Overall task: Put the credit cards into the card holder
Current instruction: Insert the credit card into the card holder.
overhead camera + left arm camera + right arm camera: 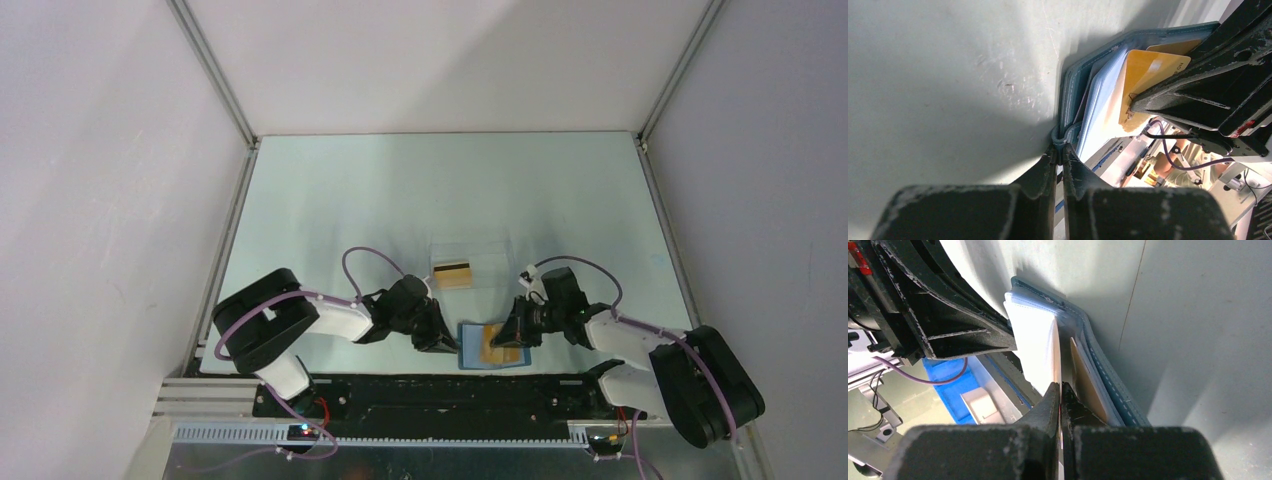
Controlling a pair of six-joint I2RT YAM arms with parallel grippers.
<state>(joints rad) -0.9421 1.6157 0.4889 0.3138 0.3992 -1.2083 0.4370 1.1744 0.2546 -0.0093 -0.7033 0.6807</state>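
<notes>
The blue card holder (470,352) lies open near the table's front edge. My left gripper (447,343) is shut on its small clasp tab (1060,136) at the left side, fingertips together (1062,152). My right gripper (512,337) is shut on an orange-gold credit card (503,347), seen edge-on in the right wrist view (1055,352), held against the holder's pale inner leaves (1030,340). A second card (1083,375) sits by the holder's blue cover (1113,385). In the left wrist view the orange card (1148,75) lies over the holder (1073,85). Another card with a black stripe (453,273) lies further back.
A clear plastic box (470,255) stands behind the holder, with the striped card at its front. Grey walls and aluminium posts (215,75) enclose the table. The black base rail (430,395) runs right below the holder.
</notes>
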